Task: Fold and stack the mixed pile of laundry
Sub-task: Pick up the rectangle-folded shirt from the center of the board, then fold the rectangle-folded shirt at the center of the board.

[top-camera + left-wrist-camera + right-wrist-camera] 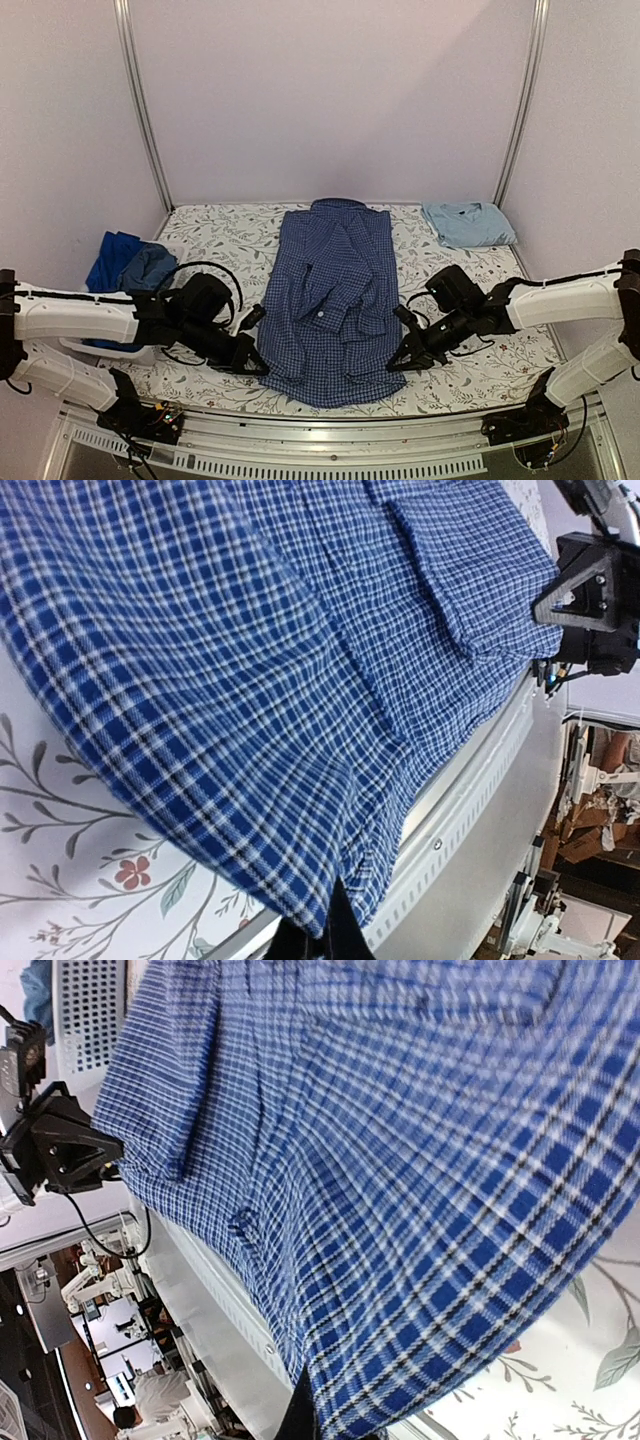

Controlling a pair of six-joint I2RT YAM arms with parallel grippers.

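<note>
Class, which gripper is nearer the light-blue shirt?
Right. The right gripper holds the near right corner of the checked shirt; the left gripper holds its near left corner, farther from the light-blue shirt.

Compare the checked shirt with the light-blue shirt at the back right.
The checked shirt is dark and patterned; the light-blue shirt is plain and pale. The checked shirt lies spread lengthwise mid-table; the light-blue shirt looks folded small in the far corner. Both are blue.

Checked shirt (400, 1160) (hem between fingers (301, 1412))
</note>
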